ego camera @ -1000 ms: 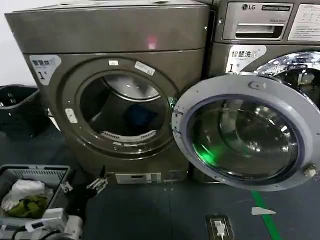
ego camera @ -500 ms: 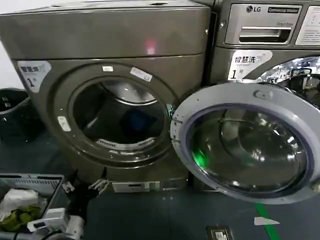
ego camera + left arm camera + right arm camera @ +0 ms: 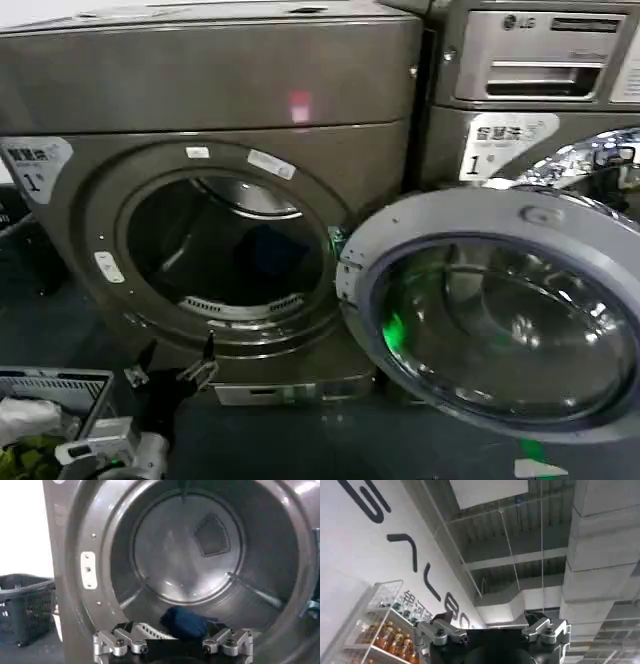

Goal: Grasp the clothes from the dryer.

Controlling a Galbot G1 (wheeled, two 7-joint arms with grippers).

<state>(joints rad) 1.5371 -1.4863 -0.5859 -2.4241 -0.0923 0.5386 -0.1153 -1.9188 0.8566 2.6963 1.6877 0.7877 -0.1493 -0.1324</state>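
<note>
The dryer [image 3: 215,190] looms larger and has slid left against a second ago — the approach is closing. The left end effector [image 3: 172,642] hangs wide open and empty before the porthole; the clothes [image 3: 183,622] lie on the drum floor. Dark flooring, laundry basket [image 3: 25,605] beside.

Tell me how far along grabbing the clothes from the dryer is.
Done: the dryer door hangs open. In hand: the left gripper sits open, low in front of the drum mouth, facing the dark blue clothes on the drum floor. Left: reach in, close on them, pull out. The right gripper points toward the ceiling.
</note>
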